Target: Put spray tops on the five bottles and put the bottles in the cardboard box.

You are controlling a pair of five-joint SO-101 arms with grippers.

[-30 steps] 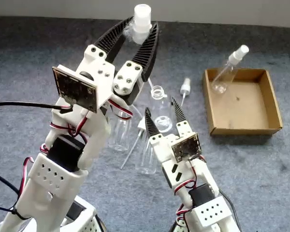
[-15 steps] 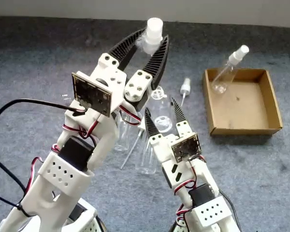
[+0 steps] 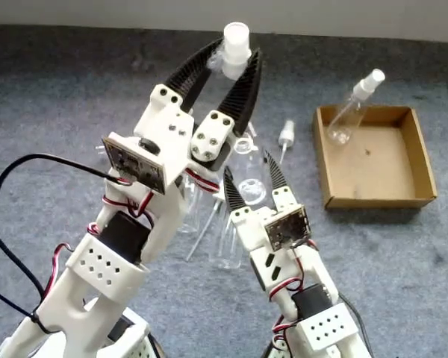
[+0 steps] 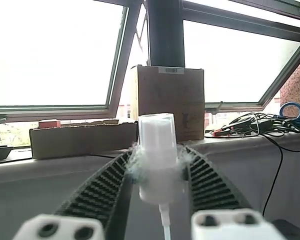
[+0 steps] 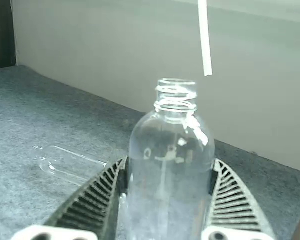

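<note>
Left gripper (image 3: 234,58) raised, clamped on a white spray top (image 3: 235,41), right gripper (image 3: 246,162) below it closed round an upright open bottle (image 5: 170,165), cardboard box (image 3: 422,160) off to its right, one capped bottle (image 3: 349,115) leaning inside.

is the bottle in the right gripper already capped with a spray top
No, the bottle in the right gripper has a bare, open threaded neck with no top on it.

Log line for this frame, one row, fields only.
left gripper: shut on spray top, held high | right gripper: shut on open bottle, neck up | tube above neck, not inserted | cardboard box: one capped bottle
</note>
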